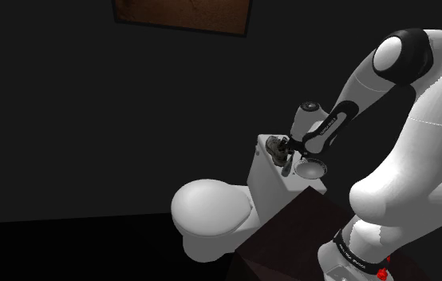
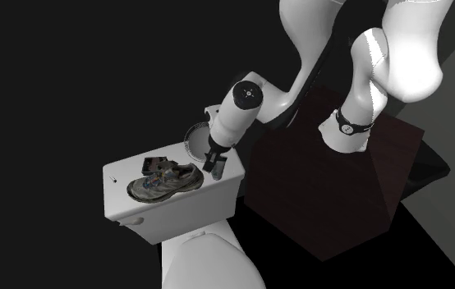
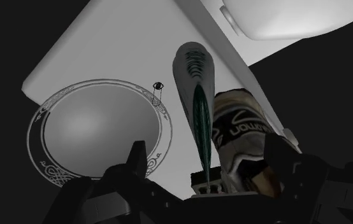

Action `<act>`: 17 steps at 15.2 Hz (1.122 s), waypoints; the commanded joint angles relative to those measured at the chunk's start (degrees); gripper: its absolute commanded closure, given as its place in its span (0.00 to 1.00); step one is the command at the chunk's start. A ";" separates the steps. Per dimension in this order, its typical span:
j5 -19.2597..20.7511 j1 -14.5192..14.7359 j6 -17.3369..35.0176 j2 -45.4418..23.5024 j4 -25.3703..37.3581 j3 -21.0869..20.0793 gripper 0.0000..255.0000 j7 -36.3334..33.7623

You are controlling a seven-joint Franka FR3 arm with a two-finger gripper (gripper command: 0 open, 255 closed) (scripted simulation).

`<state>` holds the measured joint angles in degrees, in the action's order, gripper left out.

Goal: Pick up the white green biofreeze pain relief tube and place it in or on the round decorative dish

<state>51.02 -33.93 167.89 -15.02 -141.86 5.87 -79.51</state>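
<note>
Grey-white squeeze tube with a dark green stripe (image 3: pixel 193 73) lies flat on the white toilet tank lid (image 3: pixel 124 44). It sits just beside a worn grey running shoe (image 3: pixel 240 130) and near the round silver dish with a scrolled rim (image 3: pixel 39 121). Expect it light, soft-walled and slick; take it across the mid-body, where your pads get flat contact. Your black two-finger gripper (image 3: pixel 210 162) points down over it. Its fingers stand apart, straddling tube and shoe edge, gripping nothing. Mind you don't pinch the shoe.

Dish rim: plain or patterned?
Patterned: a pale scrollwork band rings the grey dish; clearest in the wrist view.
</note>
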 commanded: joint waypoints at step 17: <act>1.32 0.38 0.75 -1.42 0.76 0.74 1.00 -1.20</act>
<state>52.35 -33.55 168.65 -16.42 -141.07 6.63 -80.72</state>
